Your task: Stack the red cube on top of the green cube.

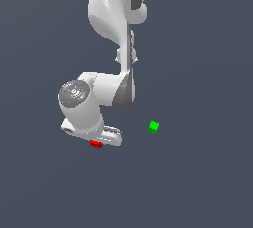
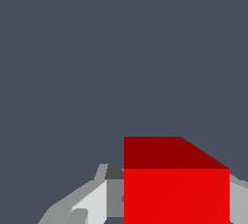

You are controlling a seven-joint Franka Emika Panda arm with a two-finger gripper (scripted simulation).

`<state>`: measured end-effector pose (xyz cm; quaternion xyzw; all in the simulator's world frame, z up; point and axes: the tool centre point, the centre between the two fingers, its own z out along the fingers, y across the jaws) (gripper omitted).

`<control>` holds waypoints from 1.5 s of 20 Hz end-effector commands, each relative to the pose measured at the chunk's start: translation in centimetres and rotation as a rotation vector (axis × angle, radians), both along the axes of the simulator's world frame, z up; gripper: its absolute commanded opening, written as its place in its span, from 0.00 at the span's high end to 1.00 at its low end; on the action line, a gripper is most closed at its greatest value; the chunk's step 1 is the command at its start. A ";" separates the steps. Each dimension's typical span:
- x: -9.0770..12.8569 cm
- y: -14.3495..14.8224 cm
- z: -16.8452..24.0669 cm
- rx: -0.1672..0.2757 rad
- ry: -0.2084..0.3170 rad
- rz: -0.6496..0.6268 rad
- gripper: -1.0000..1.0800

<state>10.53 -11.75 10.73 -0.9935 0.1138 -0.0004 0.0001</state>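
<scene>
Grey finger parts of the gripper [image 2: 177, 203] flank the red cube [image 2: 176, 196] on both sides in the wrist view, and the cube fills the space between them; the gripper is pinching the red cube. One lit face and one darker face of the cube are visible there. In the exterior view, the red cube [image 1: 95, 144] shows only as a small red patch at the lower edge of the white hand, with the gripper [image 1: 97, 142] itself mostly hidden by the hand body. The white arm [image 1: 111, 10] descends from the top of that view. The green cube [image 1: 153, 127] sits on the dark grey floor [image 1: 197, 182], well apart from the red cube, toward the exterior view's right.
</scene>
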 end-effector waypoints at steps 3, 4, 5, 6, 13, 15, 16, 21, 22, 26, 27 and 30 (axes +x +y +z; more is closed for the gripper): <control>0.0 0.0 1.2 0.000 0.001 0.000 1.00; 0.1 0.0 1.3 0.000 0.001 0.000 1.00; 0.1 0.0 1.3 0.000 0.001 0.000 1.00; 0.1 0.0 1.3 0.000 0.001 0.000 1.00; -0.2 0.6 1.1 0.000 0.000 0.000 1.00; -0.4 1.1 1.0 0.000 0.000 0.000 1.00; -0.6 1.5 0.9 0.000 0.000 0.000 1.00; -1.6 3.9 0.3 0.000 0.000 0.001 1.00; -1.9 4.5 0.2 0.000 0.000 0.001 1.00; -3.3 7.8 -0.6 0.000 0.000 0.001 1.00; -3.7 8.8 -0.8 0.000 0.000 0.001 1.00; -5.1 11.9 -1.5 0.000 0.000 0.001 1.00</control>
